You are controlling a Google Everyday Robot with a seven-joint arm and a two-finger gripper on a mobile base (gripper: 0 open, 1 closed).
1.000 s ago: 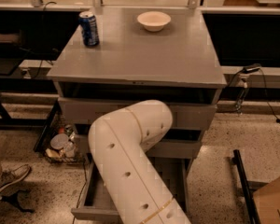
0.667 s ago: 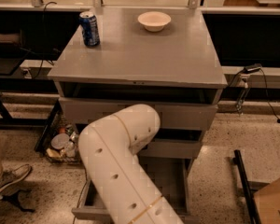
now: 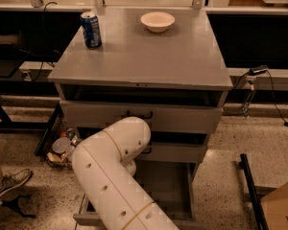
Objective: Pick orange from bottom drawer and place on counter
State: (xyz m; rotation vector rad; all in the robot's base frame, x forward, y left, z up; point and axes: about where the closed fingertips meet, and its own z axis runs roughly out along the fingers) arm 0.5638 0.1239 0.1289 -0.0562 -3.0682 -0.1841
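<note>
We look down at a grey three-drawer cabinet from the front and above. Its flat grey counter [image 3: 149, 61] carries a blue drink can [image 3: 91, 29] standing upright near the back left corner and a white bowl [image 3: 157, 21] near the back edge, well apart from the can.

The bottom drawer [image 3: 169, 185] is pulled out toward us, and part of its flat grey floor shows on the right side. The two drawers above it, the top drawer [image 3: 182, 119] and the middle drawer [image 3: 175, 152], each stand slightly ajar.

A thick white robot arm [image 3: 110, 176] rises from the lower edge, bends at a rounded elbow in front of the middle drawer, and turns downward over the left part of the bottom drawer. The end effector lies beyond that bend, hidden behind the arm, so we cannot tell how far open it is or whether it holds or touches anything.

We cannot see the orange; the arm covers much of the bottom drawer.

On the speckled floor to the left sit a bin of rubbish [image 3: 60, 147] and a person's shoe [image 3: 9, 186]
</note>
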